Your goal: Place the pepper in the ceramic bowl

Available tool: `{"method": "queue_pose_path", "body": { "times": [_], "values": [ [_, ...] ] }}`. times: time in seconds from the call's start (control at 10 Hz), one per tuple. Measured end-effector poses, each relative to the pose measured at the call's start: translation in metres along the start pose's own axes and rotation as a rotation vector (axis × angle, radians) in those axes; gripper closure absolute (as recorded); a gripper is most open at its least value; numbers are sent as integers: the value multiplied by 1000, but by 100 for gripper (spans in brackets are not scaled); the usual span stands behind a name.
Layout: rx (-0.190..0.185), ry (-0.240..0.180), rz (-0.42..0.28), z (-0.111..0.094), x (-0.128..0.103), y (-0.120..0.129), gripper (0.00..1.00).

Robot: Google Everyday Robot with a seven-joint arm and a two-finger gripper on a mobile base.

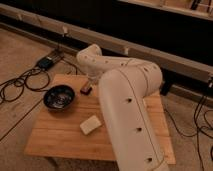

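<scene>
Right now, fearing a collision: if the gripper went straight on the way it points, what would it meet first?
Probably the dark block under the downward-pointing gripper, near the ceramic bowl; depth is unclear, so possibly the table beside it.

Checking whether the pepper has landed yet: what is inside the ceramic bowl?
Inside the ceramic bowl only its glossy speckled surface shows; no pepper lies there. The gripper hangs by the dark block beside the bowl, and the arm covers the tabletop beyond.
</scene>
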Motion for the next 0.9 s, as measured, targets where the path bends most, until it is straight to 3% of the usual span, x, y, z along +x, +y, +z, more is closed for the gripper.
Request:
{"method": "queue_pose_path", "body": {
  "times": [0.5,0.9],
  "values": [
    [-3,-5,-209,-9,-74,31,100],
    [-10,-11,-339,-20,-114,56,100]
  ]
}}
